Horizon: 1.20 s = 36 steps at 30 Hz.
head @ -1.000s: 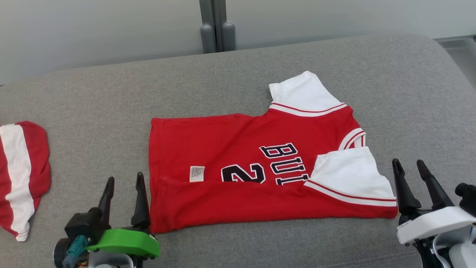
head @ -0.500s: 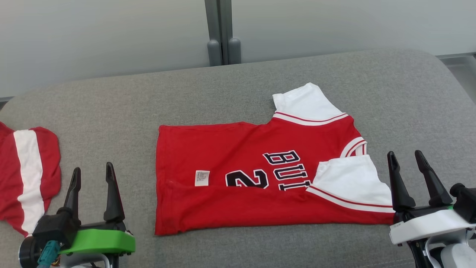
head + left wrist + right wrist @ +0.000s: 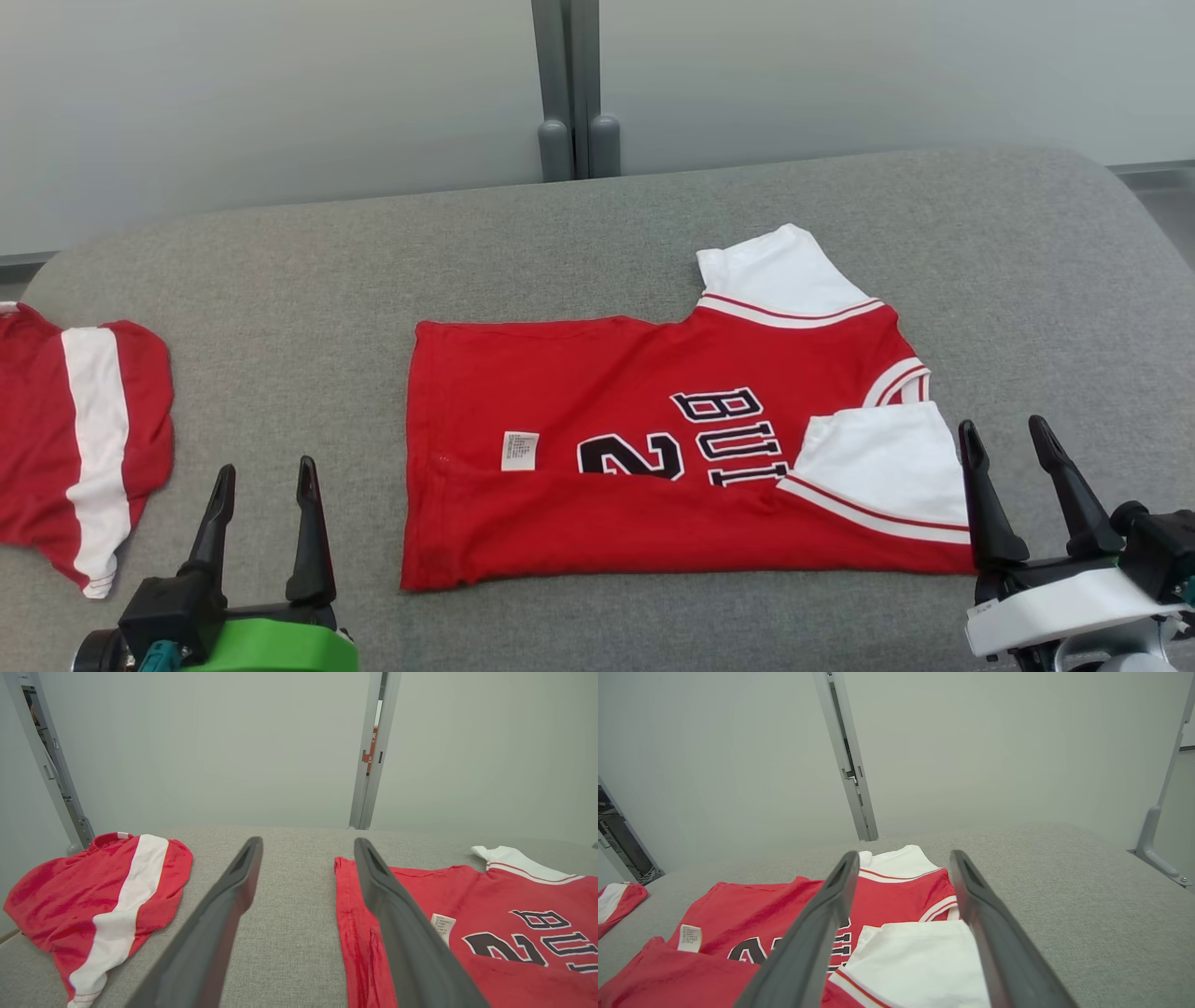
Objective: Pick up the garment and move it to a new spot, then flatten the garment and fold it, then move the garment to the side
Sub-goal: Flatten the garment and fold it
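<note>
The garment (image 3: 653,457) is a red jersey with white sleeves and dark lettering, lying flat on the grey cushion with its near long edge folded over; it also shows in the left wrist view (image 3: 490,924) and the right wrist view (image 3: 794,914). My left gripper (image 3: 263,485) stands open near the front edge, left of the jersey's hem and apart from it, nothing between its fingers (image 3: 224,914). My right gripper (image 3: 1010,441) is open too, just right of the near white sleeve (image 3: 887,467), holding nothing.
A second red cloth with a white stripe (image 3: 84,439) lies at the cushion's far left (image 3: 103,896). The grey cushion (image 3: 280,308) ends at a pale wall with a grey post (image 3: 571,84) behind. Bare cushion lies between the two cloths.
The head camera has tilted, so the whole scene sits lower and further right. My left gripper has drawn back left from the jersey's hem. Both grippers stay open.
</note>
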{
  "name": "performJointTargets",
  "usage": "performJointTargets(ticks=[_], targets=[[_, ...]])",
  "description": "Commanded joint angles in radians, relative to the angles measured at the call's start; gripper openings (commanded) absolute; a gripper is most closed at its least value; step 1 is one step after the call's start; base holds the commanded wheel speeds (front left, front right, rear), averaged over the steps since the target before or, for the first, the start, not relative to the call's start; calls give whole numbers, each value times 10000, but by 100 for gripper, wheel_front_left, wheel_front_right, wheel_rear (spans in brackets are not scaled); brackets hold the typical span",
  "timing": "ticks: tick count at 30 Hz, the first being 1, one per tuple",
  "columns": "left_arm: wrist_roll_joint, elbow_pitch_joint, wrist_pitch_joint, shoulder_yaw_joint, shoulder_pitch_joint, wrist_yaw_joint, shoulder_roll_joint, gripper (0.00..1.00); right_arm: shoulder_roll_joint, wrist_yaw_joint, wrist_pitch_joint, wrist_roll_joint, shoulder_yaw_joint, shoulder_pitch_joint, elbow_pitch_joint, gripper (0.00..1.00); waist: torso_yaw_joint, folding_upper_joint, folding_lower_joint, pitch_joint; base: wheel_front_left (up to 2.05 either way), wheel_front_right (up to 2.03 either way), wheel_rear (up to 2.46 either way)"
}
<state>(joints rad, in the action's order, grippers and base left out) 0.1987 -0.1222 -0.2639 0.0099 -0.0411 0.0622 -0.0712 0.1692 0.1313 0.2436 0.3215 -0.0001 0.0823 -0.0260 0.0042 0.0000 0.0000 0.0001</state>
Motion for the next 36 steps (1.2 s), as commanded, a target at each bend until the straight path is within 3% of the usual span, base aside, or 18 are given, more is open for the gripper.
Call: performJointTargets(ticks=[1,9,17,27,36], targets=[[3,-7,-4,1,-185,41,34,100,-56,-11,-23,-78,-15,188,59,100,10,0,0,-2,0,0,0],[52,-288,-4,17,-306,79,89,100,-76,-11,-81,-189,40,308,-129,100,24,0,0,25,0,0,0],[-171,-826,-4,-264,1030,249,-90,100,583,-11,-296,-174,319,-917,-568,100,8,0,0,352,0,0,0],[127,-2152,682,-650,4586,527,-676,100,1758,-13,-904,-3,1137,-4342,-2039,100,-98,0,0,1625,0,0,0],[728,-4510,1867,-1427,7433,689,-958,100,2493,-13,-1546,502,2707,-7734,-4431,100,-38,0,0,2926,0,0,0]])
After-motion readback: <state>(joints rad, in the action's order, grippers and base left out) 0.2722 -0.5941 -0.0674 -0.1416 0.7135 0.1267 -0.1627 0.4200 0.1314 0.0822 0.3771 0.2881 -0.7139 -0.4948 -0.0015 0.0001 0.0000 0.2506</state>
